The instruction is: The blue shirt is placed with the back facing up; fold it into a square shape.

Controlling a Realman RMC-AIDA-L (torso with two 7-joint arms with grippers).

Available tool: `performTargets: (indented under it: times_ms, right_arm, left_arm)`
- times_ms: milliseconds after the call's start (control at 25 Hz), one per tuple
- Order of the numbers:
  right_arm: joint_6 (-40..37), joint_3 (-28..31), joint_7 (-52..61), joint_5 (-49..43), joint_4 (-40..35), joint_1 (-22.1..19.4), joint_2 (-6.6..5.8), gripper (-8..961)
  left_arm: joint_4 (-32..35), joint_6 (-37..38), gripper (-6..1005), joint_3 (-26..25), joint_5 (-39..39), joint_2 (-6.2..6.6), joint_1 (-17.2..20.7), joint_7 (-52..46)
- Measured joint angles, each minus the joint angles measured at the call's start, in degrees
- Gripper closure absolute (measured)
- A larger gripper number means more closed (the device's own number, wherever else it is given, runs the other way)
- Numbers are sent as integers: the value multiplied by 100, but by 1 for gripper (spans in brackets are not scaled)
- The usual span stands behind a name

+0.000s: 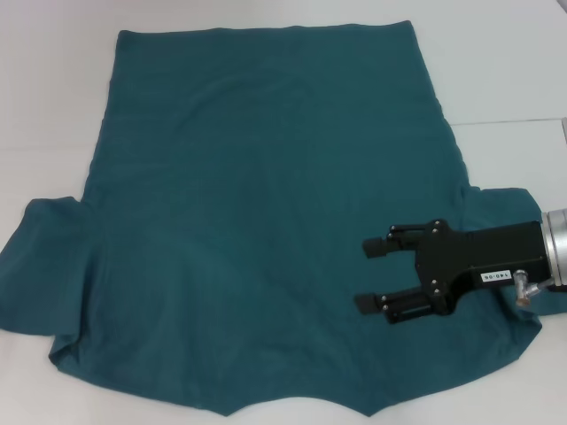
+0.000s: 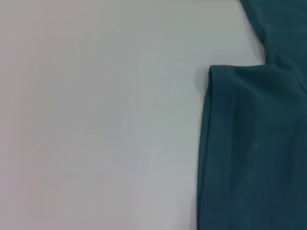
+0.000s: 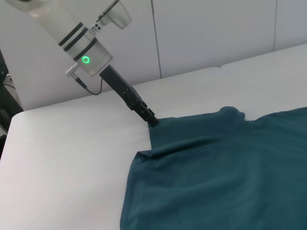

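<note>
- Two grippers in play, one shirt; nearest us is the collar end of the blue shirt point(image 1: 266, 195), which lies flat and spread on the table point(image 1: 53, 88) with the neck edge fully visible at the near side of the head view.
- Right gripper point(image 1: 363, 276) sits just over the shirt body beside the right sleeve point(image 1: 505, 208). Its jaws are spread wide, pointing toward the shirt's middle, with nothing between them.
- We judge it is lined up to take that side for an inward fold, since the sleeve has to come in first for a square.
- Left sleeve point(image 1: 44, 257) sticks out at the opposite side, a bit rumpled and partly cut off by the head view.
- Left gripper point(image 3: 151, 120) shows only in the right wrist view, tip down at the sleeve's edge, touching or just about touching the cloth. We cannot tell whether it is closed on the cloth or not.
- We judge both arms are set at the two sleeves so the sides can be folded in together.
- Hem lies farthest from us, straight and smooth, with no fold made yet.
- Table is plain white, matte and bare around the shirt.
- Beyond it stands a pale panelled wall point(image 3: 216, 33).
</note>
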Motion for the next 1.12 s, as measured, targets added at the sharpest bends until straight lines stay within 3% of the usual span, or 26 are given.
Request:
performTargets:
  times_ms: [560, 760, 1120]
  right_arm:
    - [-17, 0, 12, 0, 0, -15, 0, 69]
    - [-40, 0, 23, 0, 1, -15, 0, 69]
    - [-46, 0, 35, 0, 8, -36, 0, 68]
  left_arm:
    - [-27, 9, 491, 5, 0, -31, -21, -2]
    - [-33, 17, 576, 10, 0, -32, 8, -1]
    - [-58, 39, 589, 15, 0, -14, 19, 4]
